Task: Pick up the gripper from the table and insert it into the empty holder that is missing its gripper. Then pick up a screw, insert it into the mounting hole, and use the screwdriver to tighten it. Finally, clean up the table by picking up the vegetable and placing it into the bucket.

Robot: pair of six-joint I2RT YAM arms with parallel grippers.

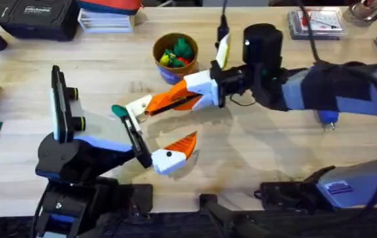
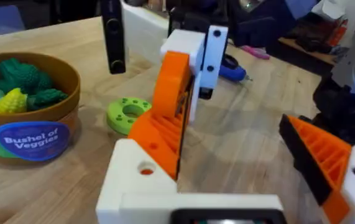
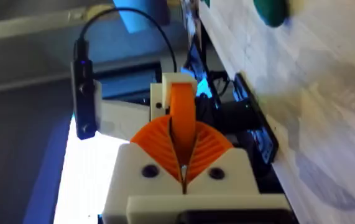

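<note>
– checking the right gripper (image 3: 182,146) first: how set?
– clamped tight on the orange finger piece (image 3: 181,102), with ribbed pads (image 3: 211,146) pressed flat against both sides of it.
– and the place of that piece?
– held just above the table (image 1: 274,158), a little left of centre, far end pushed up against the white holder (image 2: 133,186) on the left gripper (image 1: 164,127). seems seated in the holder's slot, with a bit of orange peeking through the round hole in the holder's side. cannot tell how deep.
– left gripper's jaws?
– spread wide, grasping nothing. holder on one side, a white mount with its own orange wedge (image 1: 185,144) on the other, well apart.
– and around them?
– bucket (image 2: 34,140) standing upright toward the far side of the table, just beyond the right gripper, packed with green, yellow and red toy vegetables (image 2: 22,84). green disc (image 2: 129,114) lying flat on the table to the right of the bucket, under the right gripper. blue screwdriver (image 2: 234,71) lying on the table off to the right, close by the right arm, well apart from bucket and disc.
</note>
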